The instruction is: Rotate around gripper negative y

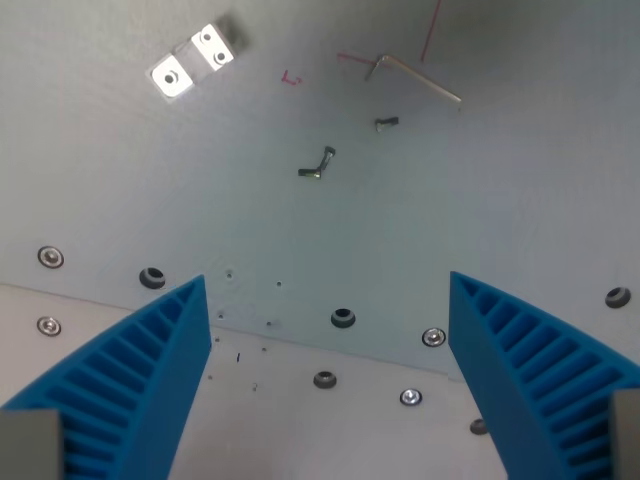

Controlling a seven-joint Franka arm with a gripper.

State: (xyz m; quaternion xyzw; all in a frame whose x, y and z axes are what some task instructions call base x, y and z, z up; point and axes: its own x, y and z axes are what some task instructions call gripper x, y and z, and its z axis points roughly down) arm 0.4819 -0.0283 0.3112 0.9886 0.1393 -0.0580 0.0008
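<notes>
My gripper (328, 285) has two blue ribbed fingers, one at the wrist view's lower left (140, 385) and one at the lower right (530, 375). They stand wide apart with nothing between them. They hang above a grey metal plate (300, 230). A shiny angle bracket (193, 62) lies at the upper left. A metal hex key (415, 75) lies at the upper right. Two small dark screws lie near the middle, one (317, 165) below the other (387, 123).
Bolts and holes dot the plate's near edge, such as one bolt (50, 257) at the left and one hole (343, 318) between the fingers. Red marker lines (290, 77) are drawn on the plate near the hex key.
</notes>
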